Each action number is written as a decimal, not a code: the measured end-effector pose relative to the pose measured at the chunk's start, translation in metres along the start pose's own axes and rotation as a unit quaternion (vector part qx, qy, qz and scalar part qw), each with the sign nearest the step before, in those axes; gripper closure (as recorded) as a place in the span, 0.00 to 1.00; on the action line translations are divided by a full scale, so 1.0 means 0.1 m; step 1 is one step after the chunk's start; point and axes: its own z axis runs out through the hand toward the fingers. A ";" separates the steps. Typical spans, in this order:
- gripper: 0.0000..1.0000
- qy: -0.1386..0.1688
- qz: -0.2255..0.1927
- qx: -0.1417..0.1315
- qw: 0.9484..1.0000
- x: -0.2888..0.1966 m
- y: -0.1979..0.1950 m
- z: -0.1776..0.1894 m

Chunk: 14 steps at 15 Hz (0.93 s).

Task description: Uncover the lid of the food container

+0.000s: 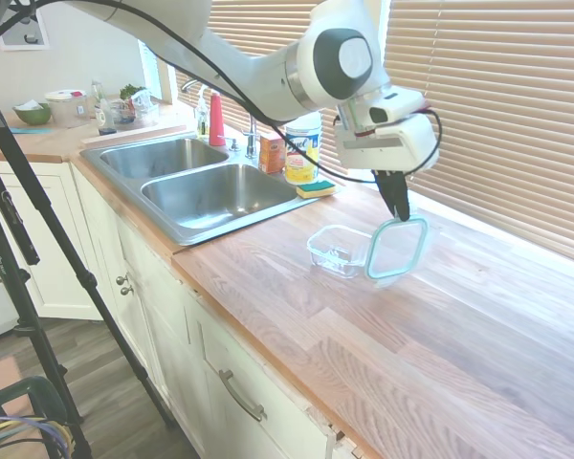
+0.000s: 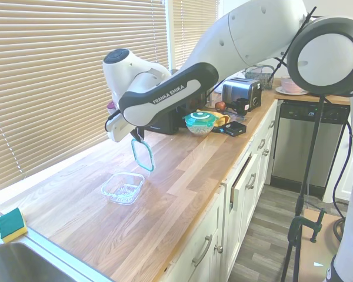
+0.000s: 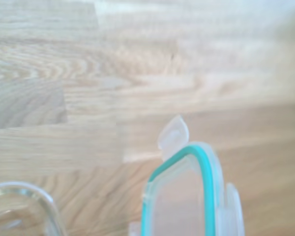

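Observation:
The clear lid [image 1: 398,249] with a teal rim hangs on edge from my gripper [image 1: 399,207], which is shut on its upper rim. It is lifted above the wooden counter, just beside the food container [image 1: 340,250]. That container is a small clear glass dish, uncovered, resting on the counter. From the other side the lid [image 2: 143,155] dangles under the gripper [image 2: 137,137], above and behind the dish [image 2: 123,187]. Up close, the wrist view shows the lid [image 3: 184,196] with its snap tab and a corner of the dish [image 3: 19,206].
A double steel sink [image 1: 196,182] lies left of the dish. A yellow-green sponge [image 1: 316,189], a yellow canister [image 1: 303,148] and bottles stand by the faucet. Window blinds [image 1: 497,105] run along the counter's back. A toaster [image 2: 241,94] and a teal-lidded bowl [image 2: 200,122] stand further along.

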 end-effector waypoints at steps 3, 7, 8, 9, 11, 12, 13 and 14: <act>1.00 -0.084 0.055 0.041 0.994 0.36 0.33 0.23; 1.00 -0.133 0.074 0.041 0.987 0.45 0.66 0.77; 1.00 -0.133 0.073 0.036 0.988 0.40 0.71 0.91; 1.00 -0.130 0.067 0.030 0.989 0.34 0.75 1.01; 1.00 -0.111 0.049 0.015 0.993 0.28 0.81 1.13; 1.00 -0.096 0.041 0.005 0.995 0.25 0.83 1.16; 1.00 -0.083 0.035 -0.003 0.996 0.22 0.84 1.18; 1.00 -0.075 0.030 -0.009 0.997 0.18 0.83 1.21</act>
